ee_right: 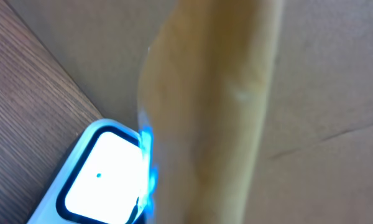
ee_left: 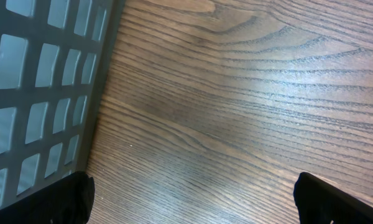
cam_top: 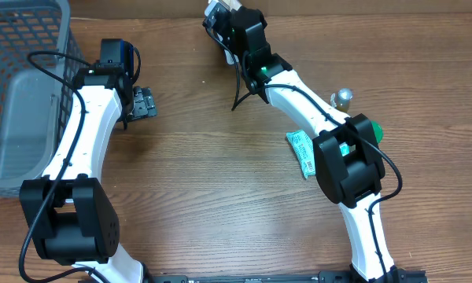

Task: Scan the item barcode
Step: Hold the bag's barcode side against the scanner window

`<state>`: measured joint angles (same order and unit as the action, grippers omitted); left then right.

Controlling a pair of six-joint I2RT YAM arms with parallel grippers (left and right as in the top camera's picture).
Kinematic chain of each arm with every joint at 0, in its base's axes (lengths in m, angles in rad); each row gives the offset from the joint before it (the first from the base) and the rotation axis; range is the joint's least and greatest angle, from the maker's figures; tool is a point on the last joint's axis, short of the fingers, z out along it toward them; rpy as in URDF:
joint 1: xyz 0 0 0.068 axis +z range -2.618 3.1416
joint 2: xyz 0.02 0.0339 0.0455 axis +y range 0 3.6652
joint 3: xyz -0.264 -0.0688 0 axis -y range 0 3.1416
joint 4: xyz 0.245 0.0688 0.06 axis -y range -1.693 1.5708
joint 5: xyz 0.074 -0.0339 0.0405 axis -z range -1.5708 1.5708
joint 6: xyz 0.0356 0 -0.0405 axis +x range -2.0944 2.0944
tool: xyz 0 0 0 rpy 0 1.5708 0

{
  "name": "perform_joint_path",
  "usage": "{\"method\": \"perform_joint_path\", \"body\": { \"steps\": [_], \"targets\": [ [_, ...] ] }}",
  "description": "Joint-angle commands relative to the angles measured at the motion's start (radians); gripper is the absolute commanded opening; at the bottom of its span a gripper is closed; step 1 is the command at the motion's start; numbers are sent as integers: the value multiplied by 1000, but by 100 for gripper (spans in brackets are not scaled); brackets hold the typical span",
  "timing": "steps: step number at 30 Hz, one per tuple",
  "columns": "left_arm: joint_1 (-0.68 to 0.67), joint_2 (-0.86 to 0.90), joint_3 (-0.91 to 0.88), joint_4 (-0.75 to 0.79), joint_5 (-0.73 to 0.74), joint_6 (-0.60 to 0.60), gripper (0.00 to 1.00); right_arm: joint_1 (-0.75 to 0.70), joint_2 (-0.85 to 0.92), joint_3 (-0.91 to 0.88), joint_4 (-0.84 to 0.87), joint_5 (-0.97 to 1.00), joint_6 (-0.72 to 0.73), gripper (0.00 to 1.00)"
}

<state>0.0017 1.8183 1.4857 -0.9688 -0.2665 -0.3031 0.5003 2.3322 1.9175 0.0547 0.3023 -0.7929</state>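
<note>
Left arm is bent up beside the grey basket [cam_top: 16, 169], its tool [cam_top: 144, 103] hanging wide open over bare tabletop [cam_top: 220, 204], holding nothing. Right arm stretches long to the far edge, its tool [cam_top: 220, 17] closed on a thin tan item [ee_right: 217, 112], held upright right beside the scanner [ee_right: 105, 180], whose window glows white-blue

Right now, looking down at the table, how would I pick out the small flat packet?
On the wooden table, find the right arm and its bulky black joint. Beside that joint, toward the table's middle, lies the small packet, partly hidden by it. It is flat, green with white print, unlike the round shiny silver thing farther back.
</note>
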Motion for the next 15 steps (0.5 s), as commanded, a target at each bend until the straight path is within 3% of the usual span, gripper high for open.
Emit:
{"method": "perform_joint_path", "body": {
  "steps": [1,15],
  "targets": [
    [2,3,24,1,-10,12,99,9,-2,14,32,-16,27,4],
    [2,3,24,1,-10,12,100,10,30,13,-8,-16,67,4]
  ]
}}
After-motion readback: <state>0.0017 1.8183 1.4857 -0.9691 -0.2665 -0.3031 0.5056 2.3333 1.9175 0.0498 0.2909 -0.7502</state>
